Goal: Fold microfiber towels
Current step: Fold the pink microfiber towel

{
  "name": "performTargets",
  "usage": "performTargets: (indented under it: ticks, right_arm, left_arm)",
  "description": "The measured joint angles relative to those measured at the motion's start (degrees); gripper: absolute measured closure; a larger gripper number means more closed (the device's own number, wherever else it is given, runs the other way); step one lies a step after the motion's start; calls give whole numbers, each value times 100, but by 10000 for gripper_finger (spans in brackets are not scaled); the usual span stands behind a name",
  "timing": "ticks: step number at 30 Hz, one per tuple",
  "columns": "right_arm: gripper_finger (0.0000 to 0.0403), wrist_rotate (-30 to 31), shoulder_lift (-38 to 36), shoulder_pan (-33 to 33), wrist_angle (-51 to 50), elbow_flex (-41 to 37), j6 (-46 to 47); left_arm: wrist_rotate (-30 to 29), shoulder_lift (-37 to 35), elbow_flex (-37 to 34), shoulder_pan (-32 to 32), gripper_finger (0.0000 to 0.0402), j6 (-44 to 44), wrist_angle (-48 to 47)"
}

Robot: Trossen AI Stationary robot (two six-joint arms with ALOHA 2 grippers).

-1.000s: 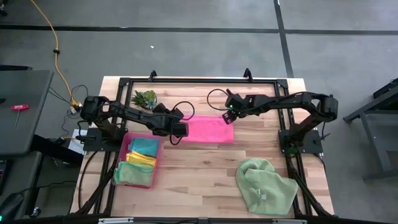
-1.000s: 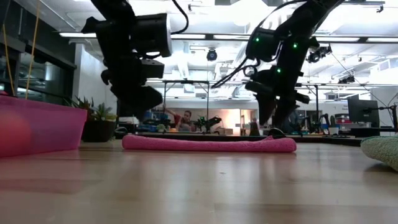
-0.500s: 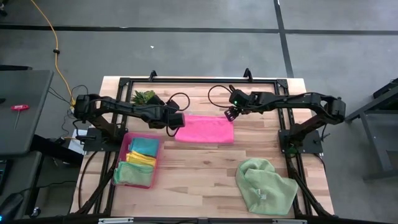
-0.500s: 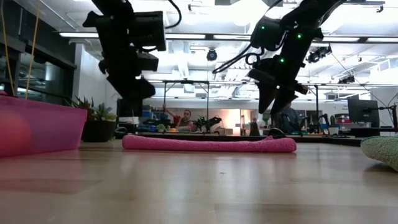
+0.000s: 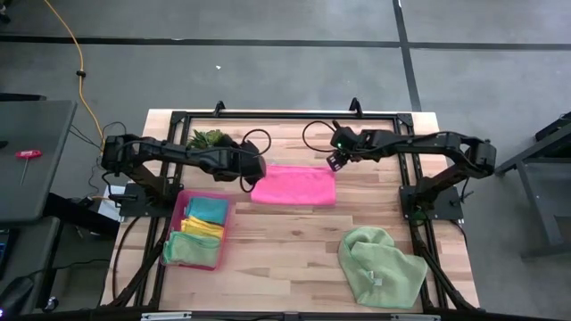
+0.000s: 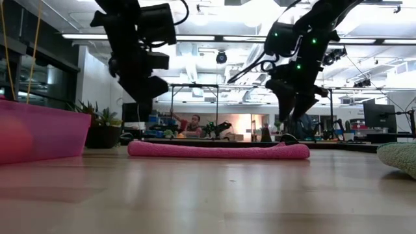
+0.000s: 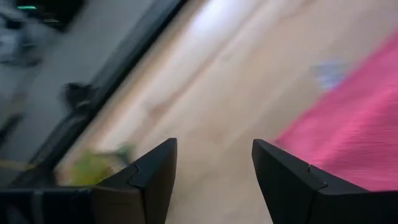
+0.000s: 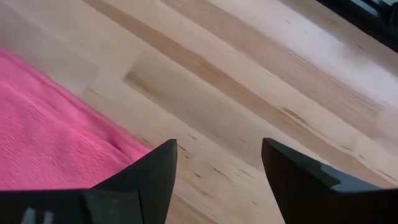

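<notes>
High view shows the tabletop (image 5: 294, 259) first, its wooden boards carrying everything I work with. Largest on it is the crumpled pale green towel (image 5: 382, 267) at the near right corner, well apart from both of my arms. Next is the pink tray (image 5: 183, 203) on the left side, holding a teal towel (image 5: 207, 209), a yellow one (image 5: 201, 226) and another pale green one (image 5: 187, 250). Then comes the hot pink towel (image 5: 295, 187), lying flat in the middle as a folded rectangle with its long axis running left to right.

My left gripper (image 5: 253, 167) hangs just off that towel's far left corner, raised clear of it, jaws wide and holding nothing. My right gripper (image 5: 336, 160) hangs just off the far right corner, likewise raised, wide and empty. So the towel lies between my two grippers and slightly nearer the front edge than either. Neither arm is clearly nearer; each has its own end of the long axis. I judge the next fold would need both short ends taken together.

Smallest, the spiky plant (image 5: 207, 138) sits behind my left arm.
</notes>
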Motion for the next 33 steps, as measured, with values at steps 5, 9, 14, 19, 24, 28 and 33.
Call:
performTargets:
  ticks: [5, 9, 14, 19, 24, 28, 33]
  right_arm:
    - [176, -283, 0, -141, -257, 0, -462]
    - [176, -453, -74, -108, -122, -220, -802]
    - [176, -1285, -676, -71, 1099, -1297, -423]
    - [176, -2088, -1538, -71, 2169, -2265, 343]
    - [176, -2337, -2259, -71, 2520, -2654, 877]
    - [176, -2331, -2588, -71, 2690, -2664, 909]
    - [176, -2215, -2657, -69, 3182, -2664, 1056]
  left_arm:
    - [843, 0, 0, 276, 202, 967, 973]
    - [1295, -52, 0, 642, 202, 1014, 1322]
    - [2200, -102, -2, 1035, 202, 1216, 1914]
    - [2790, -120, -182, 1098, 202, 1458, 3024]
    - [3373, -120, -740, 1145, 202, 1116, 4487]
    - [3746, -120, -1090, 1150, 202, 814, 5106]
    - [4273, -309, -1189, 1146, 202, 887, 5222]
